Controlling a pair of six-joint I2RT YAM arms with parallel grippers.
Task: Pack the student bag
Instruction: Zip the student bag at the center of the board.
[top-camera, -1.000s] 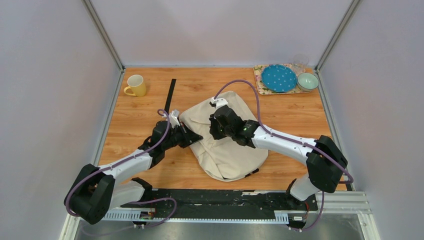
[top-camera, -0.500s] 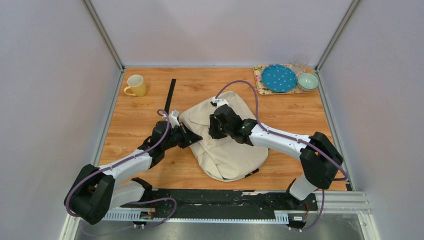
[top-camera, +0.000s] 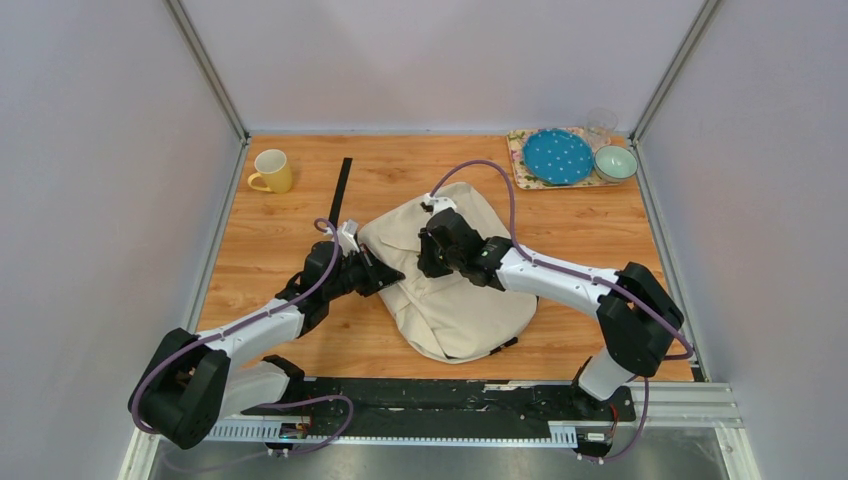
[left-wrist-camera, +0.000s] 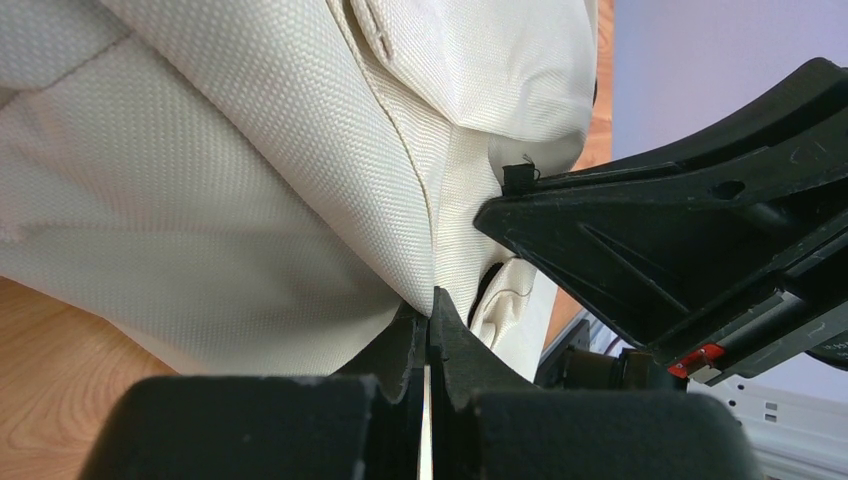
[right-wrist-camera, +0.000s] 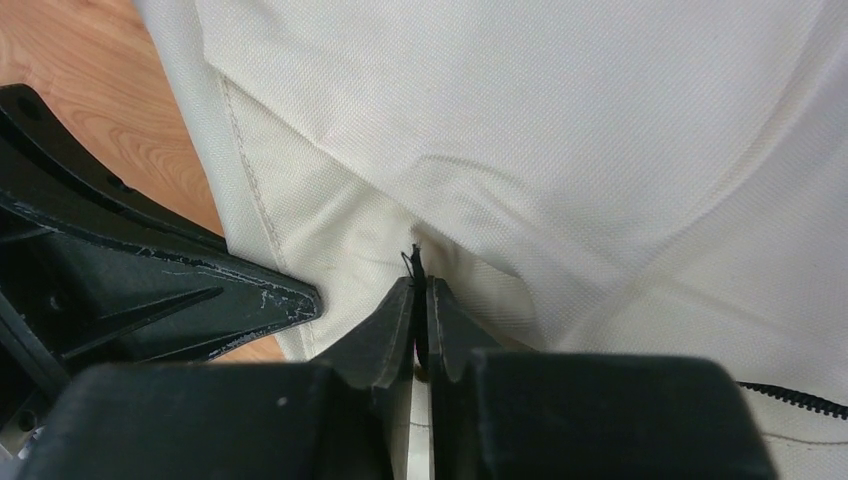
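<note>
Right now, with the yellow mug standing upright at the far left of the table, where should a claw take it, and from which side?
Take the yellow mug by its rim wall on the side away from the handle, coming straight down. It stands upright with its mouth open, so one finger should fit inside. First, though, the left claw and right claw are each shut on the student bag.

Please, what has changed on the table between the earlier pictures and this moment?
The right arm shifted slightly to the left, and its elbow came in towards the cream fabric backpack. No taking or letting go shows. The right gripper stays closed on the backpack's black zipper pull, and the left gripper on its fabric. The backpack, the yellow mug and the blue dotted plate did not move.
</note>
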